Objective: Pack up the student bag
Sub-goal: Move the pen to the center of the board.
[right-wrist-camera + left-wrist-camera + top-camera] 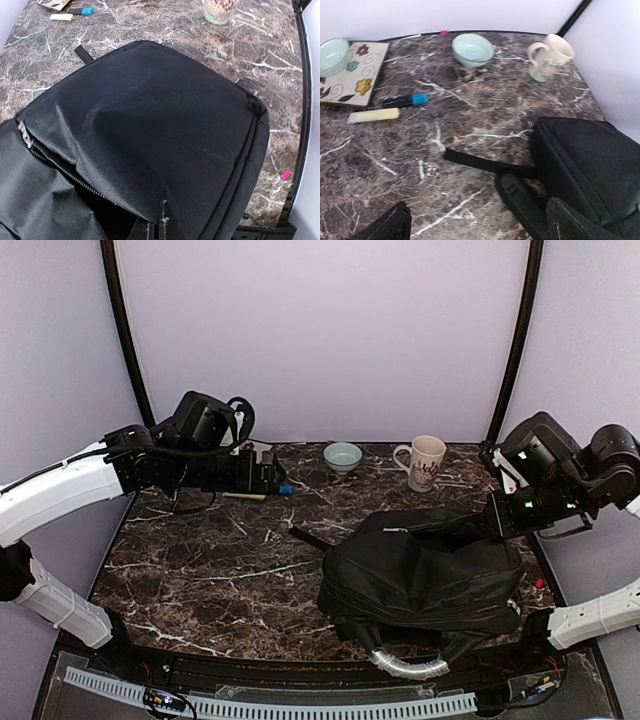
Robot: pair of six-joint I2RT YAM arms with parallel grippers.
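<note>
At far left, over the back-left part of the marble table [200, 570]: left gripper [272, 477], fingers [390, 227] spread wide, nothing between them. In its wrist view, a flowered square tray [362, 75] with a small bowl [332, 55] on it. Just beside the tray, a dark marker [402, 101], blue cap toward the right, and a yellow highlighter [373, 115] nearly parallel to it. Both lying roughly left-right, a little apart.

Further right along the back edge, a pale blue bowl [343, 455], then a white mug [425, 462], upright, handle to the left, printed pattern on its side, no legible words.

On the near-right part of the table, a black backpack [420, 575] lying flat, long axis roughly left-right in the overhead view. One strap [305, 538] reaching back-left toward the pens, a silvery padded loop [410, 668] at the near edge. Zip [55, 162] partly undone, upper panel raised off the lower one. Small grey tag [23, 132] by the zip, lettering too small to read.

Right gripper [159, 223] pressed together on the edge of that raised panel. By the table's right border, a small pink scrap [286, 174].
</note>
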